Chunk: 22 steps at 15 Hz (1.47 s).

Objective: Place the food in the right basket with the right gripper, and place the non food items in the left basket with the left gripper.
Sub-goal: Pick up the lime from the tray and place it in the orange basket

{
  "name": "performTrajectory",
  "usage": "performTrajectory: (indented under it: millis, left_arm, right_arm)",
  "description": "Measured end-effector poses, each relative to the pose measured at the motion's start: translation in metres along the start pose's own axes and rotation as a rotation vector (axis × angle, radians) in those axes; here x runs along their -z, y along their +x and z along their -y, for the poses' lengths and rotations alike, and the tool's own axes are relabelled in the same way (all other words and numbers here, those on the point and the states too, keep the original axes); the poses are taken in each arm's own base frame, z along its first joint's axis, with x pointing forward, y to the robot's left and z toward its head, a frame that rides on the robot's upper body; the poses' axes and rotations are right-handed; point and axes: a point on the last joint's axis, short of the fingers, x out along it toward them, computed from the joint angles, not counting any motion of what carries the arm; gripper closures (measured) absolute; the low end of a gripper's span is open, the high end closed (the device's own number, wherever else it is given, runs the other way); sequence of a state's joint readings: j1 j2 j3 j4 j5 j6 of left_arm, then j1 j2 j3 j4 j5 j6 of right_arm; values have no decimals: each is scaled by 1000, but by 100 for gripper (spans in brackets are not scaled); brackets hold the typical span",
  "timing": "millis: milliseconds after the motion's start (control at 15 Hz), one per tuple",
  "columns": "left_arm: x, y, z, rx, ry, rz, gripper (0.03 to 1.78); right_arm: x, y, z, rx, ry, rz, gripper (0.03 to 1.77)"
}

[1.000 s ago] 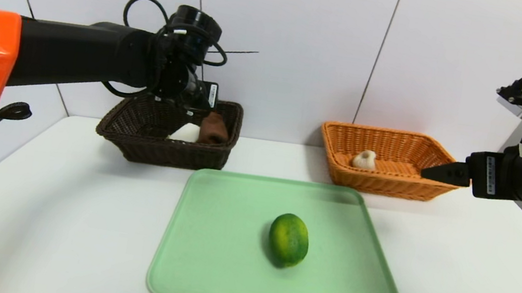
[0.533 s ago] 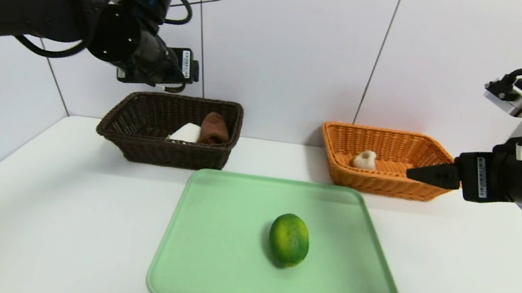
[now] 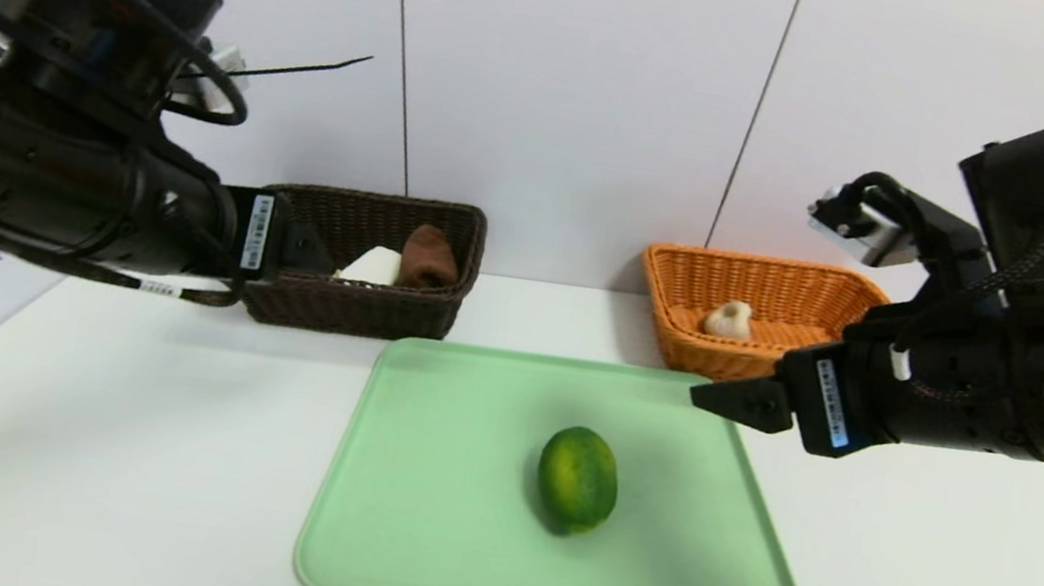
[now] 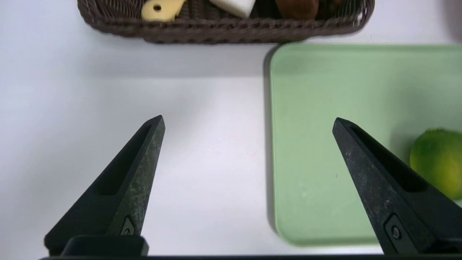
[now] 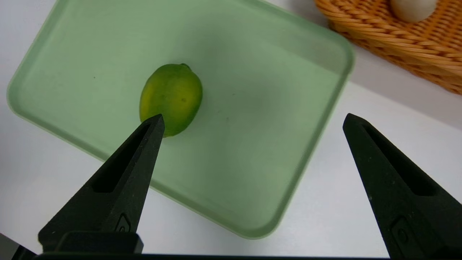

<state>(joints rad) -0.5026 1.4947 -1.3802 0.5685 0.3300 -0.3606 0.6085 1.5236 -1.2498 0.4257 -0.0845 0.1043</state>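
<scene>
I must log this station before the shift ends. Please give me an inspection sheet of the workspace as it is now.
Surface: white table, green tray in the middle.
Job's things: lime on tray; garlic in orange basket; white block, brown item, yellow piece in dark basket.
Clutter: nothing seen.
Grippers: left gripper open, empty, above the table at the tray's left edge; right gripper open, empty, above the tray's right part near the lime.
Cables: black loops on both wrists.
Surroundings: white panelled wall.

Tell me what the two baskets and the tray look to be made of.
Dark basket and orange basket: woven wicker or rattan-like strands, matte; the weave shows. Green tray: probably plastic, smooth with a soft sheen, rounded moulded rim.
</scene>
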Motion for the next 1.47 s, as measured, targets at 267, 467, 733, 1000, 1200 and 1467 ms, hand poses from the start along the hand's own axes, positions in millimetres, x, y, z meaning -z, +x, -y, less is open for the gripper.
performTrajectory:
  millis: [267,467,733,1000,1200,1467]
  left_arm:
    - [32,-26,-13,68,32,-38,14]
    - [44,-35,-19,90,43,-45,14]
    - [45,-40,-21,94,41,-33,13]
    - [45,-40,-21,96,40,-26,12]
    - [45,-40,-21,96,39,-24,12]
    - [44,-40,-20,97,38,-22,12]
  right_arm:
    - [-3,28,-24,-35,66,-68,9]
    - [0,55,-42,3,91,-122,9]
    - [10,88,-64,26,92,-197,9]
    - [16,113,-79,33,110,-239,9]
    - [21,126,-82,45,107,-268,9]
    - [26,138,-82,59,114,-295,9]
